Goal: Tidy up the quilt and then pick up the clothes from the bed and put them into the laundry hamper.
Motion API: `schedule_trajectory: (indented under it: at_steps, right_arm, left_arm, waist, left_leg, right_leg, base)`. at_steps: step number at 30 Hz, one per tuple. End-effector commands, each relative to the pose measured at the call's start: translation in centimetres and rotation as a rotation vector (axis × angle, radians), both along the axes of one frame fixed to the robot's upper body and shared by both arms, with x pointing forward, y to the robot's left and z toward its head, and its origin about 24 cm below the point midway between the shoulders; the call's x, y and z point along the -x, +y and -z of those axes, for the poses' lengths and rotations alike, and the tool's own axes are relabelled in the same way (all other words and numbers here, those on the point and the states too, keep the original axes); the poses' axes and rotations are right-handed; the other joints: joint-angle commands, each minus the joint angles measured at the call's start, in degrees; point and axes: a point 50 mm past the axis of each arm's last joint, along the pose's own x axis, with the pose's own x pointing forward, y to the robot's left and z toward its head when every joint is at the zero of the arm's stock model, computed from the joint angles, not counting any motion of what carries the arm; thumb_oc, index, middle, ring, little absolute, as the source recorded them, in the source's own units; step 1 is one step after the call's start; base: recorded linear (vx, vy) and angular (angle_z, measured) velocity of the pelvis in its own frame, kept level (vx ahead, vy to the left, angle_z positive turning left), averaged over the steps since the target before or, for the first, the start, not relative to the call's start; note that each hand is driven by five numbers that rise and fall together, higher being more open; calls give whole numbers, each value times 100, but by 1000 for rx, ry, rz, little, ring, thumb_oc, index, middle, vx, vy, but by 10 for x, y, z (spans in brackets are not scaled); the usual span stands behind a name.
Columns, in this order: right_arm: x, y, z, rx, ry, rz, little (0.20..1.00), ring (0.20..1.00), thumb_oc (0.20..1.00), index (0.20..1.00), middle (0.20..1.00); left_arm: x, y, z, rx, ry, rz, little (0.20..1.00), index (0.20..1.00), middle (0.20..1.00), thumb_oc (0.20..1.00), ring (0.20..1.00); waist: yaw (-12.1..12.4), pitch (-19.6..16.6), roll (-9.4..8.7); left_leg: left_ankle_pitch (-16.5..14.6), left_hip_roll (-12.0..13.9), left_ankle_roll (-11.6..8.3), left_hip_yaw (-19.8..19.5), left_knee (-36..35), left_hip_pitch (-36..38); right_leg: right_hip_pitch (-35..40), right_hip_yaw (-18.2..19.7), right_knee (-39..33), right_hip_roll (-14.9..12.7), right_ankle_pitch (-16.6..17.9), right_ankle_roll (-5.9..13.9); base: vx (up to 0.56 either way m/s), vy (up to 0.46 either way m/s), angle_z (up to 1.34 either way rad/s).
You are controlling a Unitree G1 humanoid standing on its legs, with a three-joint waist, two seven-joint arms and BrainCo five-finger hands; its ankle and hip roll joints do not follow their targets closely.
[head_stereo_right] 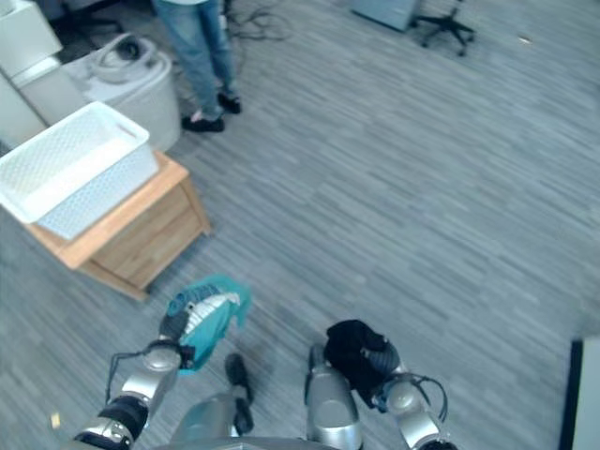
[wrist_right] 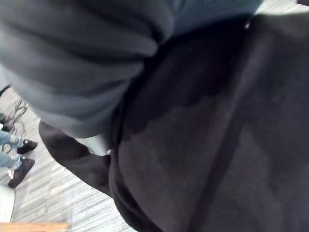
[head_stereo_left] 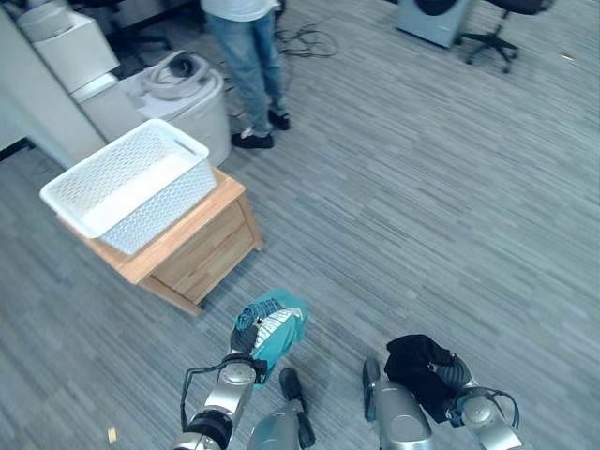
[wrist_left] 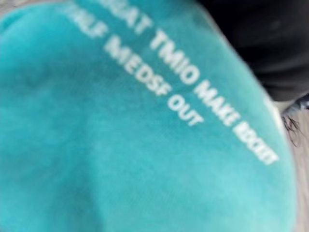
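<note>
Teal shirt [head_stereo_left: 277, 330] bunched over my left hand [head_stereo_left: 247, 336], fingers curled into it; black garment [head_stereo_left: 420, 368] wrapped over my right hand [head_stereo_left: 457, 375], whose grip I cannot tell. White mesh hamper [head_stereo_left: 131, 185] sits on a wooden cabinet [head_stereo_left: 202, 246] ahead-left, grey carpet [head_stereo_left: 422, 206] around, a person [head_stereo_left: 246, 56] beyond.

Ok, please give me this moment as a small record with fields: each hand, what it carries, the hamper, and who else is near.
left hand: curled on a teal garment with white print
right hand: holds a black garment; fingers hidden in the cloth
hamper: white laundry hamper, nothing visible inside, on a wooden stand, ahead on the robot's left
person: a person in jeans and dark shoes stands beyond the hamper
</note>
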Motion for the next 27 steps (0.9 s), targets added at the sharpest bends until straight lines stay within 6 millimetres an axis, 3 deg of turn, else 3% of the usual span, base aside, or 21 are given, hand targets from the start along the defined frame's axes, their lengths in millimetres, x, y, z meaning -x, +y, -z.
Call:
schedule_trajectory:
  at_steps: [1, 5, 8, 13, 26, 27]
  right_arm:
    - [-17, -22, -17, 45, -91, 33, 200, 200, 200, 200, 200]
    - [-19, -27, -20, 68, -93, 24, 200, 200, 200, 200, 200]
    - [-25, -35, -25, 103, -109, 16, 200, 200, 200, 200, 200]
    - [-27, -38, -28, 110, -113, 7, 200, 200, 200, 200, 200]
    - [-21, -30, -22, 88, -84, -47, 200, 200, 200, 200, 200]
    - [-20, -42, -17, -43, -71, 155, 200, 200, 200, 200, 200]
  left_arm:
    - [26, 18, 13, -103, 88, 47, 200, 200, 200, 200, 200]
    - [27, 15, 14, -83, 88, 43, 200, 200, 200, 200, 200]
    - [25, 1, 14, -26, 65, 53, 200, 200, 200, 200, 200]
    - [30, -6, 18, 4, 78, 55, 200, 200, 200, 200, 200]
    - [45, 0, 26, 4, 128, 24, 200, 200, 200, 200, 200]
    - [32, 4, 7, 94, -21, -62, 200, 200, 200, 200, 200]
  waist:
    - [-140, -114, -144]
    - [-158, -180, -86]
    - [-190, -219, 62]
    - [-223, -319, 183]
    - [-130, -325, 245]
    - [513, -161, 17]
  left_leg:
    - [-765, 185, -1128, 318, -200, 918]
    - [-840, 168, -1175, 208, -10, 1012]
    - [-925, 264, -1282, 178, 283, 1001]
    - [-841, 378, -1376, 230, 159, 1165]
    - [-741, 403, -1430, 199, -162, 1370]
    - [-1248, 82, -1142, 168, 904, 629]
  right_leg:
    - [-52, 104, -168, -132, 62, -121]
    - [199, 26, -381, -70, 169, -239]
    - [526, -210, -645, -63, 203, -299]
    - [668, -309, -630, -8, 100, -369]
    - [783, -430, -607, -23, 43, -360]
    - [820, -723, -786, -308, -209, -318]
  base:
    - [284, -181, 113]
    - [233, -188, 32]
    - [128, -84, 34]
    - [126, -25, 12]
    - [22, 10, 0]
    - [0, 0, 0]
